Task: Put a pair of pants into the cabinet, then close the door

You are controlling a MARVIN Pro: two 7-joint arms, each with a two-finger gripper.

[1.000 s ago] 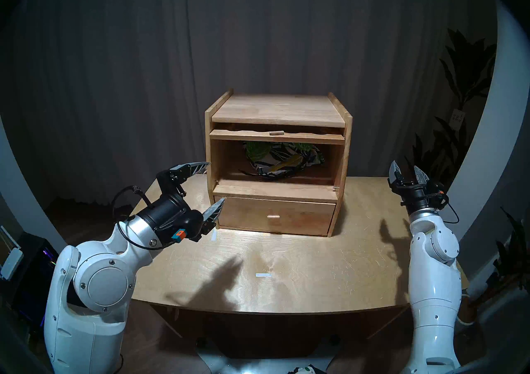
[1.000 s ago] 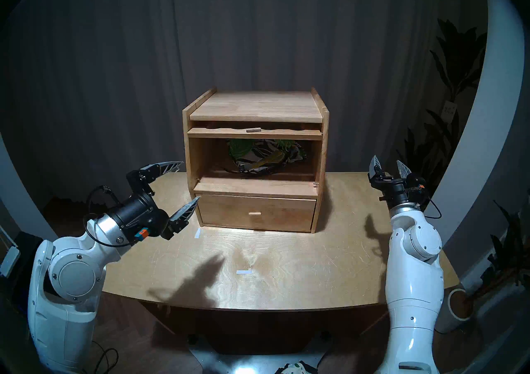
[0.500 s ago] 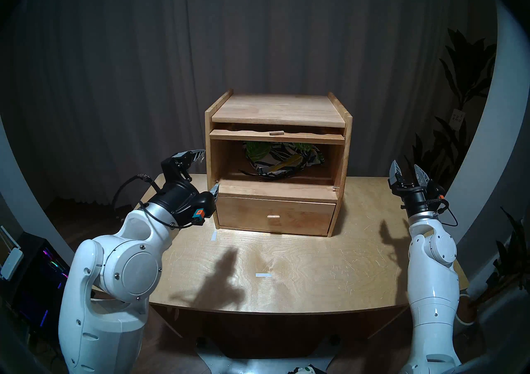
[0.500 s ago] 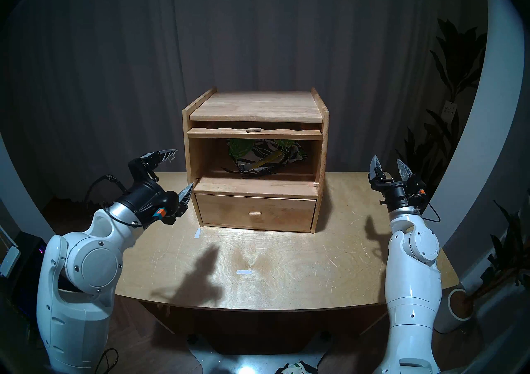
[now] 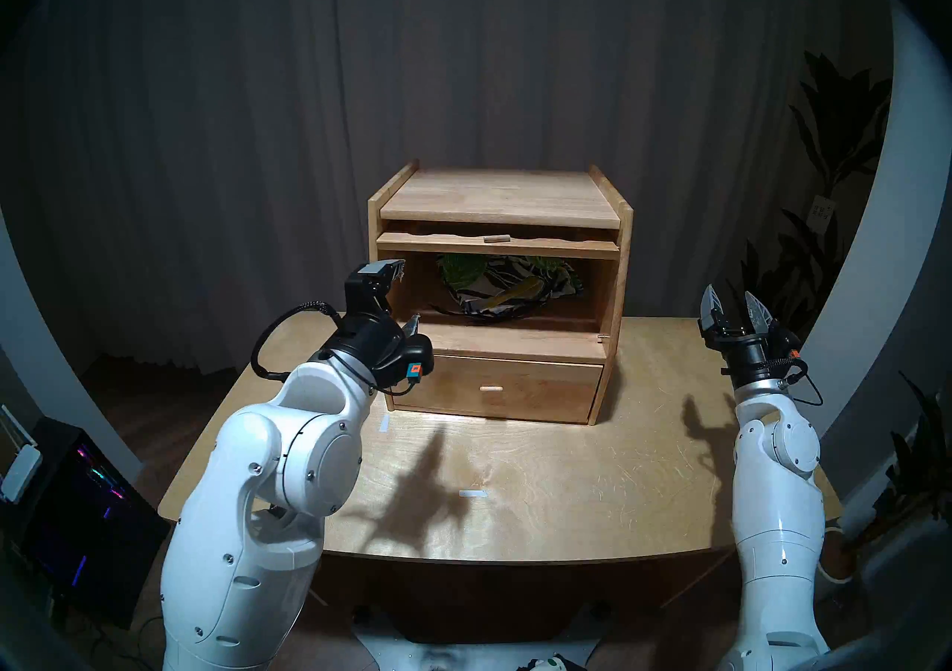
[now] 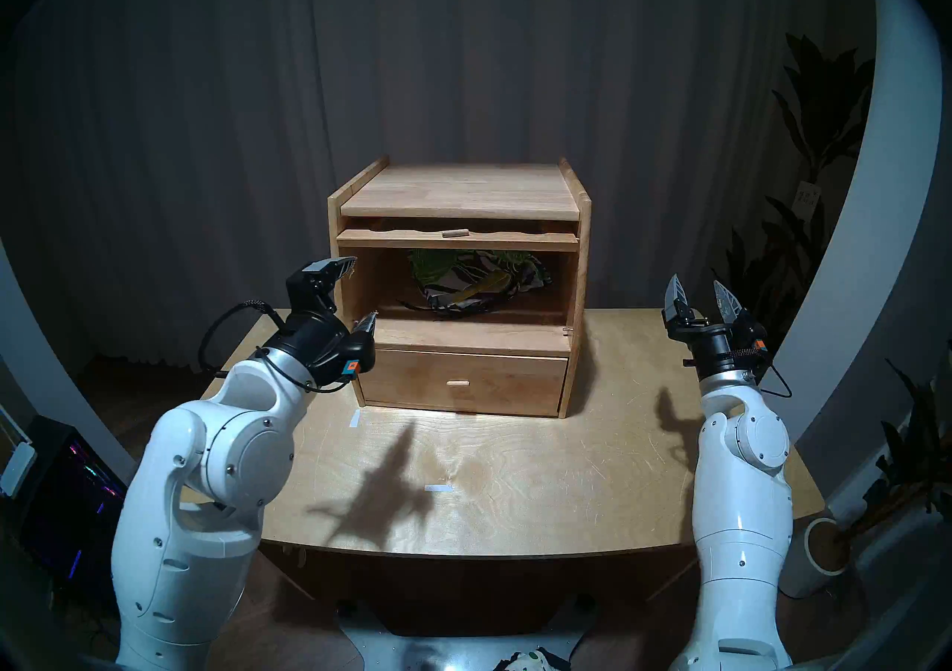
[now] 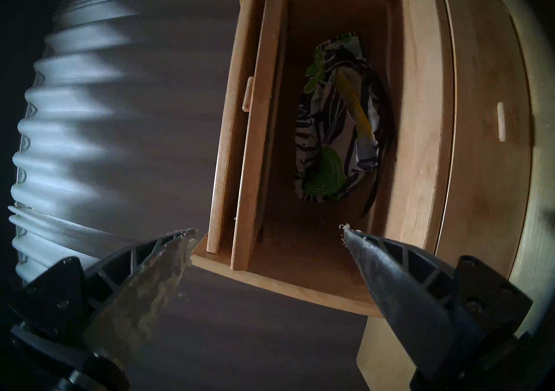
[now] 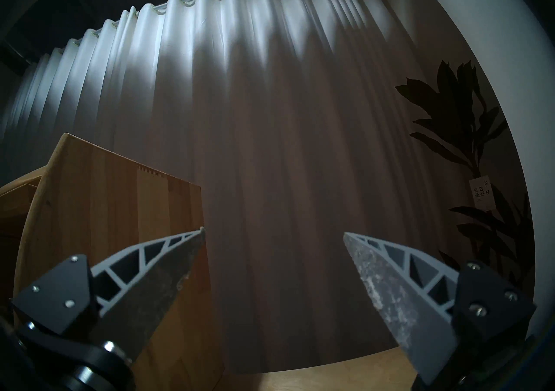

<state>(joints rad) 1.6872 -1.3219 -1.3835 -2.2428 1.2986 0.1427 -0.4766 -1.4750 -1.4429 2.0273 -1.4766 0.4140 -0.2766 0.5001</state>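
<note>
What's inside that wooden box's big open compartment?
A crumpled pair of navy, white and green leaf-print shorts with yellow trim lies toward the back of the light-wood cabinet, black drawstring trailing forward. Whatever is under the cloth, or in the closed drawer, is hidden.

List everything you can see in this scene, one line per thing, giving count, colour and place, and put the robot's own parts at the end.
cabinet: one, light wood, back middle of the table.
door: one, light wood, raised flat under the cabinet top, peg handle facing out.
drawer: one, light wood, bottom of the cabinet, shut.
pair of pants: one, navy, white and green with yellow trim, inside the upper compartment.
table: one, pale wood, under everything.
tape marks: two, white, on the table.
curtain: one, grey, behind.
plant: dark, far right.
left gripper: one, black, fingers open, at the cabinet's left front edge.
right gripper: one, black, fingers open, raised right of the cabinet.
</note>
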